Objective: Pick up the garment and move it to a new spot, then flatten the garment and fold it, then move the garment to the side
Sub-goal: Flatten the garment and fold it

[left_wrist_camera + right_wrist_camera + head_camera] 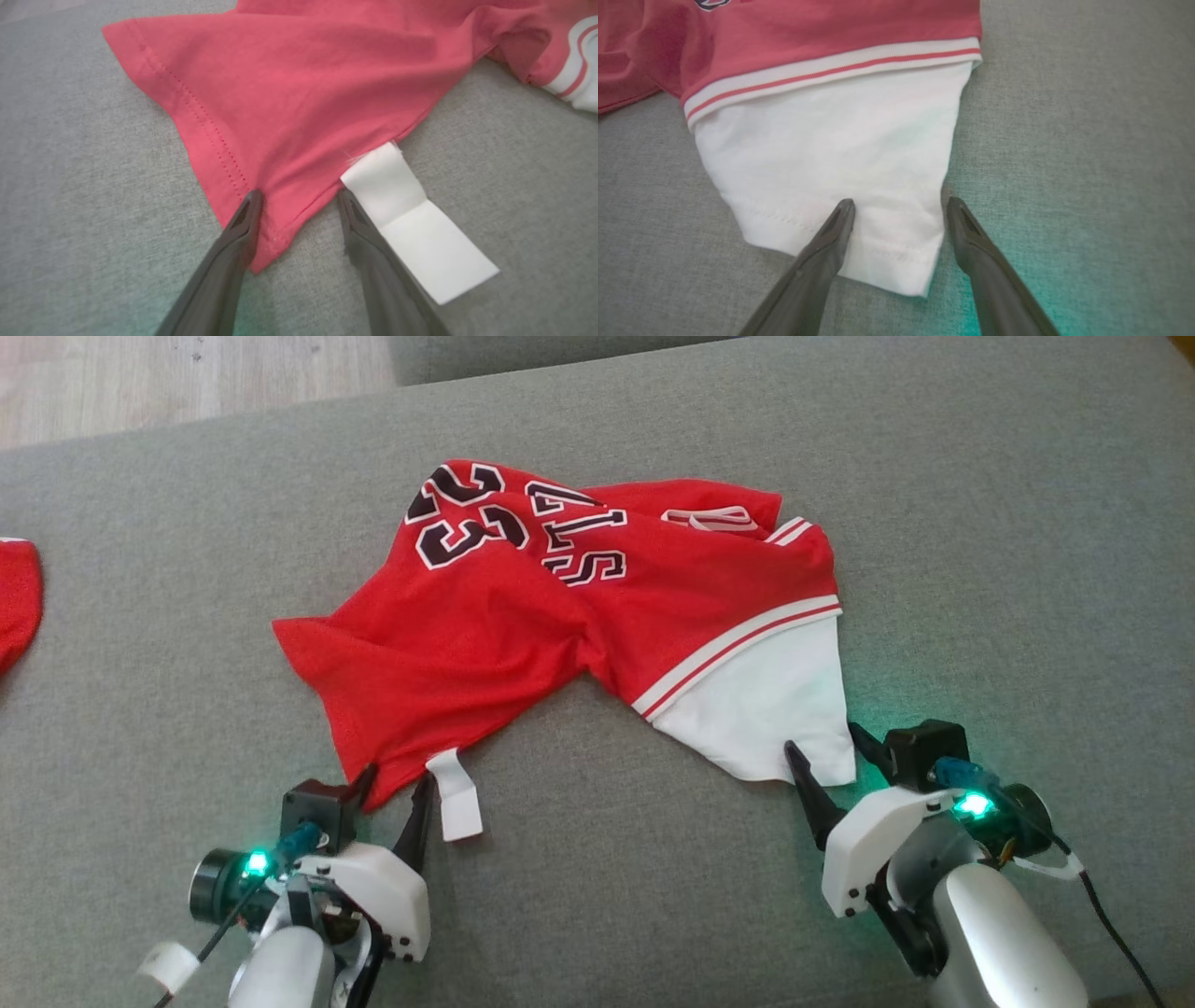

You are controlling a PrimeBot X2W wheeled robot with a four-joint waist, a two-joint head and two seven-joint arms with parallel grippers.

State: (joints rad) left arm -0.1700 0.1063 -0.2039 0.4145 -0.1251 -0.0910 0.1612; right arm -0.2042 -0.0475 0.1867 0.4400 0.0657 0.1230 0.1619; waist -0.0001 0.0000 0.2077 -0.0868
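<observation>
Left tool (pixel 397 779) apart astride shirt (pixel 523 635) hem; right tool (pixel 823 739) apart astride white sleeve (pixel 775 709); left wrist view reveals hem stitching (pixel 205 126).

Grey fabric surface (pixel 980 523), wooden floor (pixel 187 383) beyond, red cloth (pixel 17 602) at left

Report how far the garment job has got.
Done: nothing visible; the jersey lies crumpled on the grey surface. In hand: left gripper open astride the red hem corner, right gripper open astride the white sleeve edge. Left: grasp, lift, move, flatten, fold, set aside.
</observation>
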